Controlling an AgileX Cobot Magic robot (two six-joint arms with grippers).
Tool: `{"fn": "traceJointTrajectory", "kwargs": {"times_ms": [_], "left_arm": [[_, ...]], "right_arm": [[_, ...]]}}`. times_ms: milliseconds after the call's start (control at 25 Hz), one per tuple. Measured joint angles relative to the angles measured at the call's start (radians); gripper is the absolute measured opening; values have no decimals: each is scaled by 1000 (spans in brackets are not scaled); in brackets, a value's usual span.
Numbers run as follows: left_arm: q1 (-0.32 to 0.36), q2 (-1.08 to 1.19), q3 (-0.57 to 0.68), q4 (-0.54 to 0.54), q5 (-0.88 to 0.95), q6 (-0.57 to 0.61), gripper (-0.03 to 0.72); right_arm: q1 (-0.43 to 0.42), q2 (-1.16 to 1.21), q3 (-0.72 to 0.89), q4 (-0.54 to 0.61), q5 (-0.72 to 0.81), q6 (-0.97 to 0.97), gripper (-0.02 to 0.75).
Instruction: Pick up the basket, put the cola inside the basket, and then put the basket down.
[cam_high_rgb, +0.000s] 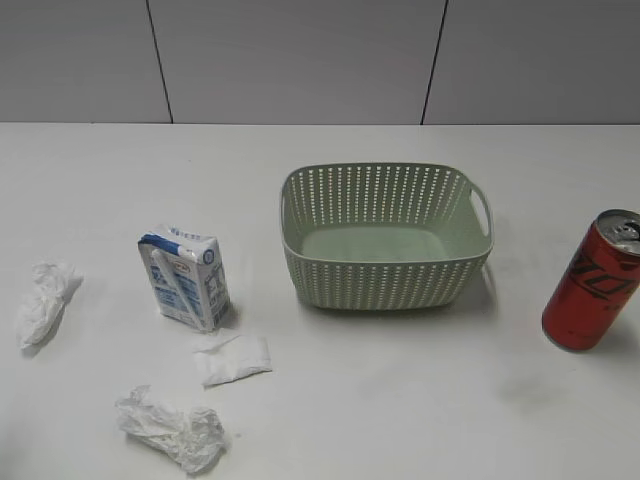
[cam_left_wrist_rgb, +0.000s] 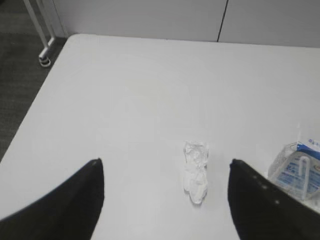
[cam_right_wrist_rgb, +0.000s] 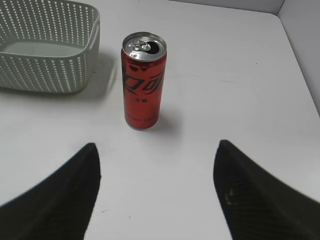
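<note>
The pale green basket (cam_high_rgb: 386, 278) stands empty on the white table, centre right in the exterior view; its corner shows in the right wrist view (cam_right_wrist_rgb: 50, 75). The red cola can (cam_high_rgb: 590, 284) stands upright to the basket's right, apart from it; it also shows in the right wrist view (cam_right_wrist_rgb: 143, 90). My right gripper (cam_right_wrist_rgb: 156, 150) is open and empty, a short way in front of the can. My left gripper (cam_left_wrist_rgb: 165, 167) is open and empty above the table's left part, over a crumpled tissue (cam_left_wrist_rgb: 195, 171). Neither gripper shows in the exterior view.
A white-and-blue drink carton (cam_high_rgb: 185, 277) stands left of the basket and shows in the left wrist view (cam_left_wrist_rgb: 298, 169). Crumpled tissues (cam_high_rgb: 232, 358) lie at the far left (cam_high_rgb: 44, 302), front left (cam_high_rgb: 172, 428) and beside the carton. The table's left edge (cam_left_wrist_rgb: 35, 107) is near.
</note>
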Motion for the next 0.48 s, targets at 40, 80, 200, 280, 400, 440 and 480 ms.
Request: {"fn": "traceJointTrajectory", "kwargs": {"times_ms": [40,80,200,280,400,440,480], "left_arm": [[0,59,-22,-8,-4,0,586],[0,118,-45,-11,-8,0,586],[-10,287,-121,-15,-17,0,586],[-22,402,-183,-15,-16,0,586],[-53,580,-298,-17,14,0,586],[-66,641,-343,-18,30,0,586],[-83,699,-388,-18,45,0,586]], "right_arm": [[0,0,0,0,0,0,535],[0,0,0,0,0,0,535],[0,0,0,0,0,0,535],[0,0,0,0,0,0,535],[0,0,0,0,0,0,535],[0,0,0,0,0,0,535],[0,0,0,0,0,0,535]]}}
